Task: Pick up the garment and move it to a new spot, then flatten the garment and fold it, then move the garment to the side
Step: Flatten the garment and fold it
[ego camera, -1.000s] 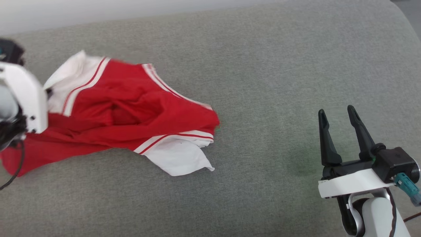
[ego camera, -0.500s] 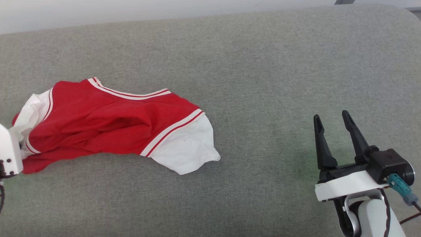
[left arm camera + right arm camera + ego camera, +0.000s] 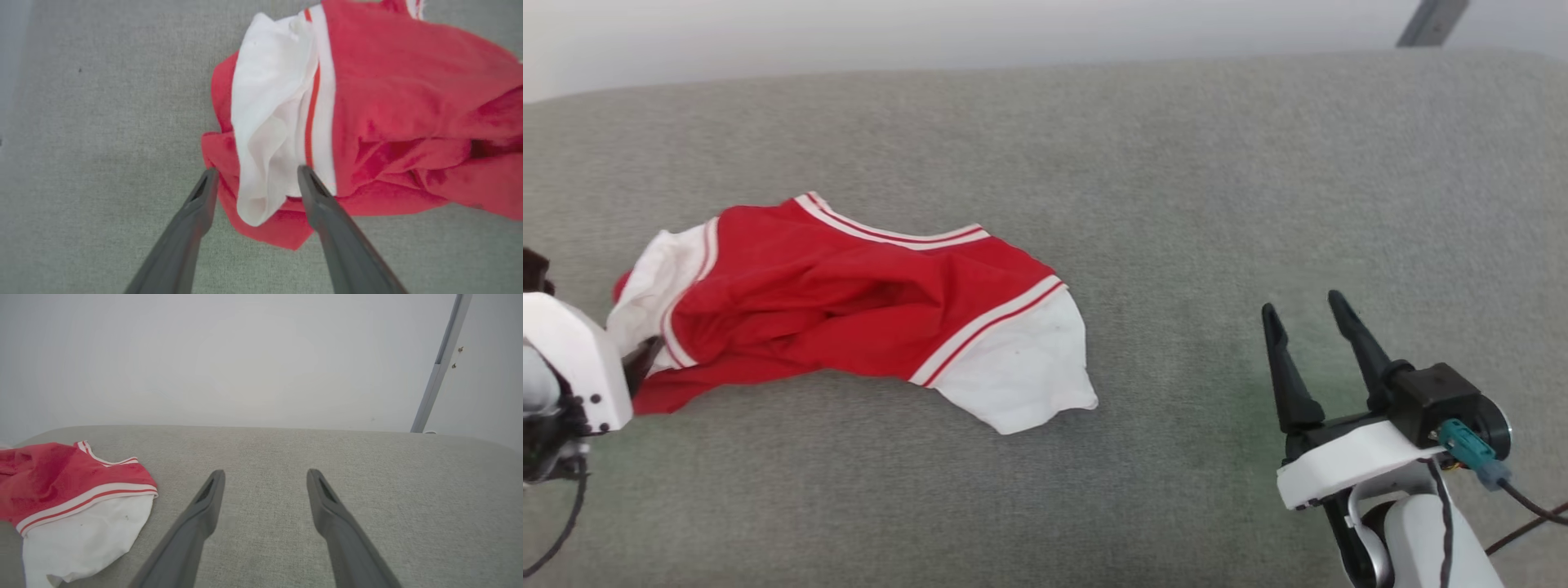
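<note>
Two pincers, both spread; you have nothing gripped.

Left pincer (image 3: 257,175): your left wrist view shows the fingers apart and straddling the white sleeve (image 3: 265,122) at the garment's left end. The tips sit at the edge of the cloth; contact cannot be told.

Garment (image 3: 849,302): red body, white sleeves, red-and-white striped trim. It lies crumpled and unfolded on the left half of the grey cushion (image 3: 1176,163), roughly midway between the far and near edges. The second white sleeve (image 3: 1021,384) lies at the garment's right end, toward the cushion's middle.

Right pincer (image 3: 1303,306): fingers parted over bare cushion on the right half, well apart from the garment, pointing toward the far edge.

Beyond that edge you see a pale wall (image 3: 261,355) and a slanted grey bar (image 3: 441,363).
</note>
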Motion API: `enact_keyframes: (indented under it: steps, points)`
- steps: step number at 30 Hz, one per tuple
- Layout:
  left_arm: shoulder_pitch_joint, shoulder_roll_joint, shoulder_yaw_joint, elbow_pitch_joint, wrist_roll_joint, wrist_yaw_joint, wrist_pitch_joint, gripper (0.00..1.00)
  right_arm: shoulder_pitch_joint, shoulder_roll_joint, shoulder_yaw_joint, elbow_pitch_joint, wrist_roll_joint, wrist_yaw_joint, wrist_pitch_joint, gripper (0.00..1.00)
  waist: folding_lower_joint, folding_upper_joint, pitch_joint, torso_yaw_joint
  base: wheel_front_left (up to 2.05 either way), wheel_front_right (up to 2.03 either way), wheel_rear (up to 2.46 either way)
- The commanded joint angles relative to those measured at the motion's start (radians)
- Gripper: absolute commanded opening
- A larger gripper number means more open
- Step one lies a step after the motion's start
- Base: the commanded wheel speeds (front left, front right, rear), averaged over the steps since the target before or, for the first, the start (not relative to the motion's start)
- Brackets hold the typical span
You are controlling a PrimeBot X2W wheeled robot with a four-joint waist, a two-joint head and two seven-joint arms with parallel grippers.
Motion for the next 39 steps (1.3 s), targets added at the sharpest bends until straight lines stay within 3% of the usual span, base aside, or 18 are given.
enact_keyframes:
  steps: [1, 23, 27, 30, 39]
  points:
    - [0.019, -0.003, 0.002, -0.01, 0.006, -0.003, -0.014, 1.0, 0.001, 0.0, 0.003, 0.001, 0.003, 0.0, 0.009, 1.0, 0.0, 0.0, -0.015, 0.016, 0.0, 0.0, 0.0]
    - [0.298, -0.042, 0.063, -0.34, 0.119, 0.089, -0.586, 1.0, 0.017, -0.013, 0.095, 0.025, 0.038, 0.0, 0.211, 1.0, 0.0, 0.0, -0.112, 0.195, 0.0, 0.0, 0.0]
    - [0.361, -0.078, 0.117, -0.365, 0.158, 0.115, -0.613, 1.0, -0.001, -0.037, 0.132, 0.036, 0.056, 0.0, 0.275, 1.0, 0.0, 0.0, -0.121, 0.226, 0.0, 0.0, 0.0]
    - [0.415, -0.128, 0.212, -0.4, 0.215, 0.123, -0.614, 1.0, -0.015, -0.055, 0.153, 0.051, 0.075, 0.0, 0.33, 1.0, 0.0, 0.0, -0.126, 0.253, 0.0, 0.0, 0.0]
    - [0.565, -0.287, 0.458, -0.448, 0.421, 0.061, -0.614, 1.0, -0.078, -0.113, 0.228, 0.114, 0.135, 0.0, 0.508, 1.0, 0.0, 0.0, -0.125, 0.333, 0.0, 0.0, 0.0]
